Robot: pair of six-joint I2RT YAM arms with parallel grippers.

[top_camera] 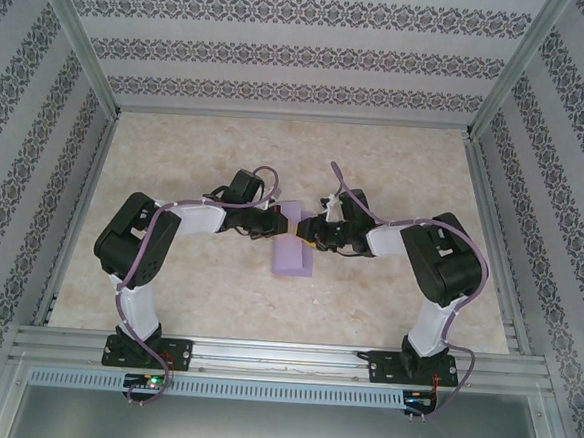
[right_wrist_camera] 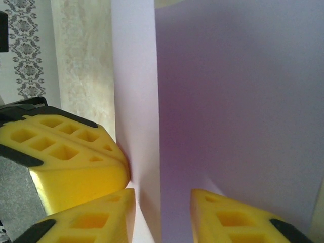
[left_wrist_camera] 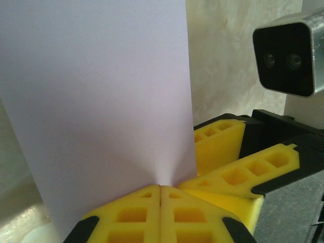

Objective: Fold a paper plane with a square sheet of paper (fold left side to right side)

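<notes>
Counter [top_camera: 225, 174]: pale marbled surface inside a walled bay with patterned paper on the walls. Both arms reach inward and meet near the middle.

Lavender sheet of paper [top_camera: 292, 254] sits at the counter's centre, right between the two pincers. From above it reads as a narrow rectangle, long side running away from the arm bases. The near part lies on the counter; the far part is lighter in tone and goes in among the fingers.

Left pincer [top_camera: 275, 224]: comes at the sheet from the left. In the left wrist view its yellow fingers [left_wrist_camera: 131, 215] are pressed flat together with no gap, and the sheet [left_wrist_camera: 101, 101] rises straight out of the seam between them. So the left pincer [left_wrist_camera: 160, 190] is pinching the paper at its edge.

Right pincer [top_camera: 316, 233]: comes in from the right, tips just beside the left one's. The left wrist view shows it [left_wrist_camera: 223, 162] close alongside, touching or nearly so; cannot tell which.

Right wrist view: right pincer [right_wrist_camera: 162, 202] stands spread, a clear gap between the two yellow fingers [right_wrist_camera: 238, 217]. The paper [right_wrist_camera: 228, 101] runs down into that gap as a pale strip on the left and a darker broad face on the right, meeting along a straight line. Cannot tell whether either pad touches the sheet.
</notes>
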